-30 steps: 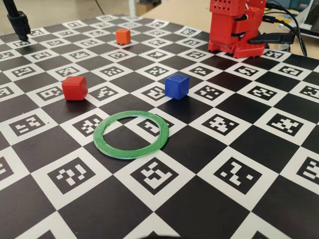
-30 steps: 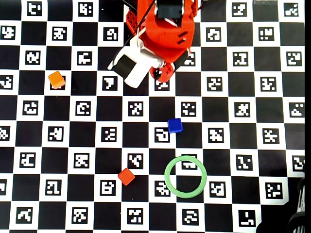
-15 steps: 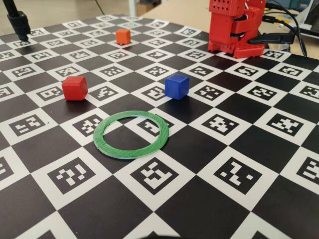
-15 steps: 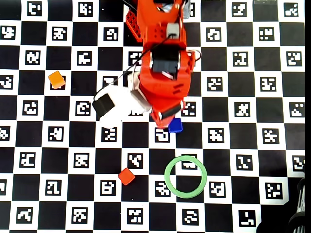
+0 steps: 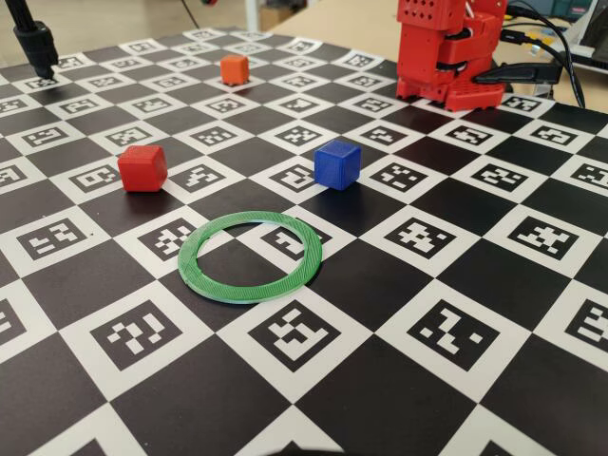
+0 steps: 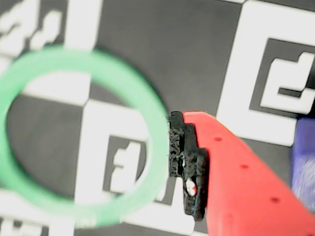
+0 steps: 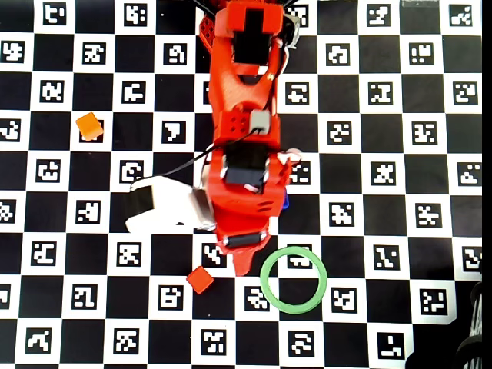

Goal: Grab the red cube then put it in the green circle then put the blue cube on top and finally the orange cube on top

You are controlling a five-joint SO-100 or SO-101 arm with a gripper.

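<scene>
The red cube (image 5: 142, 168) sits on the checkered board left of the green circle (image 5: 193, 258). The blue cube (image 5: 336, 164) stands just behind the ring, and the orange cube (image 5: 234, 68) is far back. In the overhead view my gripper (image 7: 241, 265) hovers between the red cube (image 7: 200, 279) and the green circle (image 7: 293, 308). The arm covers most of the blue cube (image 7: 287, 203), and the orange cube (image 7: 89, 126) lies far to the left. The wrist view shows one red finger (image 6: 187, 162) with a black pad, nothing against it, beside the ring (image 6: 78, 58). The blue cube (image 6: 302, 162) is at the right edge. The gripper holds nothing.
The red robot base (image 5: 446, 57) stands at the board's far right with cables behind it. A black stand (image 5: 36, 43) rises at the far left corner. The board is a black and white marker checkerboard (image 5: 446, 332).
</scene>
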